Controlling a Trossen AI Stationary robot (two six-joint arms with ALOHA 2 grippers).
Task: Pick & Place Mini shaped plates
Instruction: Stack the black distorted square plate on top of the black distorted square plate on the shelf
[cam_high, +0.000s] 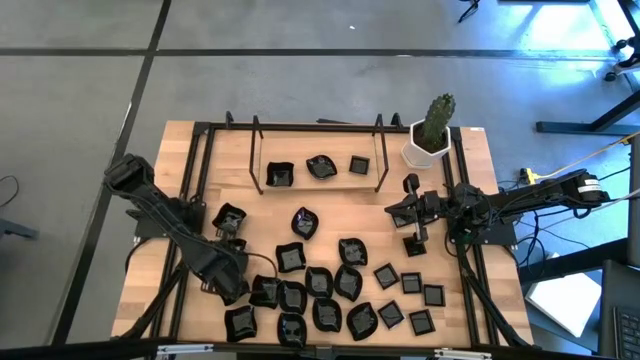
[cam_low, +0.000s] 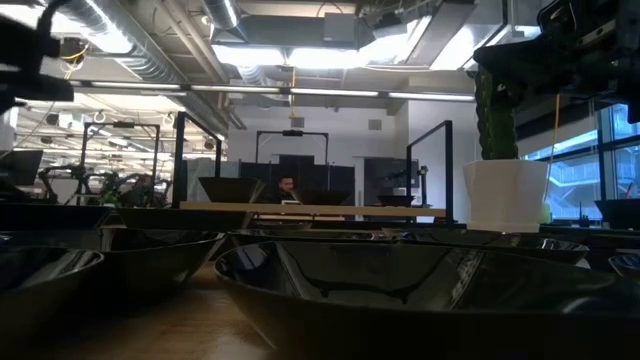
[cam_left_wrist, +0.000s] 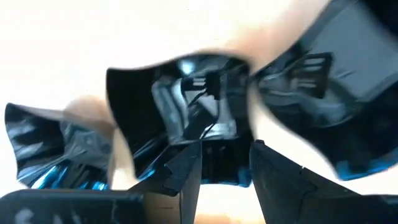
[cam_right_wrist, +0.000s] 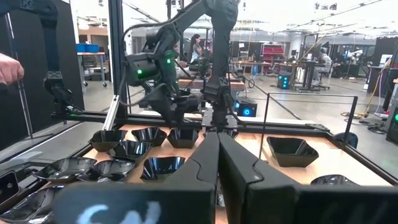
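While most of the mini shaped plates (cam_high: 330, 285) lie crowded together on the front half of the table (cam_high: 470, 170), 1 glossy black plate (cam_left_wrist: 180, 118) lies below the moving left gripper (cam_high: 232, 238), beyond the 2 parted fingers (cam_left_wrist: 186, 177) in the left wrist view; the fingers do not press on it. The plates are small, shiny and dark, some wavy-edged, some leaf-like, some flat squares. 3 more plates (cam_high: 318, 167) lie in a row inside a black wire frame (cam_high: 318, 150) at the table's back. The right gripper (cam_high: 414, 240), clenched on nothing, hangs over one of the square plates. A white pot with a cactus (cam_high: 432, 135) stands at the back right corner.
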